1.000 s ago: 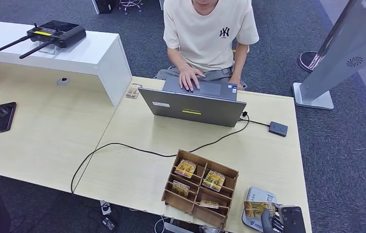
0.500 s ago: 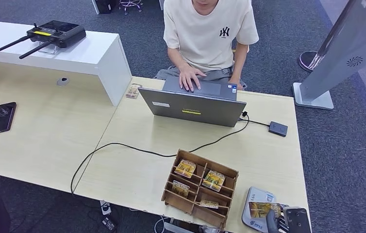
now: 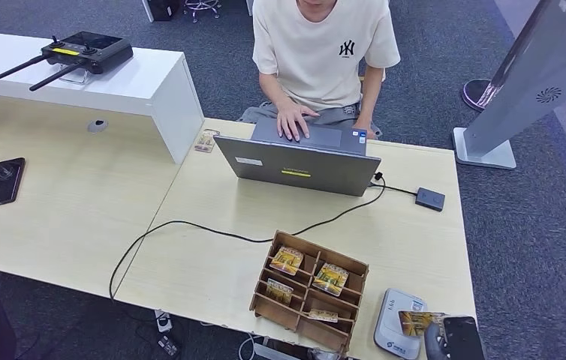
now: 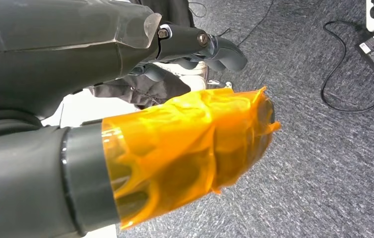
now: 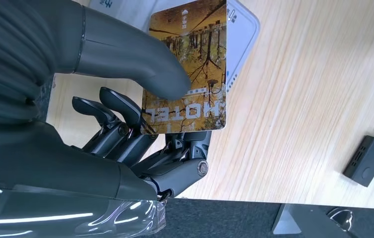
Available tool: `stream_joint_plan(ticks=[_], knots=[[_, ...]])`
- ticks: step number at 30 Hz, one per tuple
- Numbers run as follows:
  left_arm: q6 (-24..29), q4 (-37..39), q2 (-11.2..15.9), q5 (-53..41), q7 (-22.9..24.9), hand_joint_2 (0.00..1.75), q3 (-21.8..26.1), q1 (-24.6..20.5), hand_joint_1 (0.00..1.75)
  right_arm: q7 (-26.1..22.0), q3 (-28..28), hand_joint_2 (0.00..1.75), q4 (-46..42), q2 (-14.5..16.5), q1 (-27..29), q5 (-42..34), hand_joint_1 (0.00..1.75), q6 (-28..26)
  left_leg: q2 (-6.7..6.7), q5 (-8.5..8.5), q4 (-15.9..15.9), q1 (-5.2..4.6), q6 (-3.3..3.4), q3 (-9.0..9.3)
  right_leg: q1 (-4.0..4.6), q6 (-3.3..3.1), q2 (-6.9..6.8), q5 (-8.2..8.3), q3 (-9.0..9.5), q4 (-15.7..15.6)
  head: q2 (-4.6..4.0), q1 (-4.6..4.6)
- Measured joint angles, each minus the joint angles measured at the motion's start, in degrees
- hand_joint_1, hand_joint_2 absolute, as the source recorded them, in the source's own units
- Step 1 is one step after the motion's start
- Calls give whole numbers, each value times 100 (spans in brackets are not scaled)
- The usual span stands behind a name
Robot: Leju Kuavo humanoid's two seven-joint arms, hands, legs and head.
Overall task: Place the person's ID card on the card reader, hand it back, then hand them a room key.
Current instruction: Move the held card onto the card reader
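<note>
The right hand (image 5: 140, 124) held a card (image 5: 187, 69) printed with a tree picture and the word HOTEL, the thumb pressing on its face and the darker fingers (image 5: 110, 111) under it. In the head view this card (image 3: 417, 322) was over the right edge of the white card reader (image 3: 394, 326), which lay on the table (image 3: 212, 270) just beside the wooden divided tray (image 3: 308, 289) with more such cards.

The step seemed to be the work at the reader. To do it well, the hand should keep the card flat and square over the reader and move slowly, so it does not slip from the thumb.

Whether the card touched the reader or was a little above it, I could not tell. The right hand (image 3: 453, 341) was cut off by the picture edge. The left hand (image 4: 195, 49) hung over the carpet, its thumb wrapped in orange film; its fingers looked curled with nothing in them.
</note>
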Motion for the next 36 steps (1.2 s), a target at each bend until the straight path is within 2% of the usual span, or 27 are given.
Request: stream_joint_plan(ticks=[18,36], knots=[[-17,0,32,99,0,0,-10,-5,0,-39,-282,175,305,198,-148,209,175,370,0,0,0,0,0,1,0,0,0,0,0,0,0,1],[-19,0,30,233,17,0,-50,-5,0,215,-282,175,457,252,-234,843,175,357,0,0,0,0,0,1,0,0,0,0,1,0,0,1]])
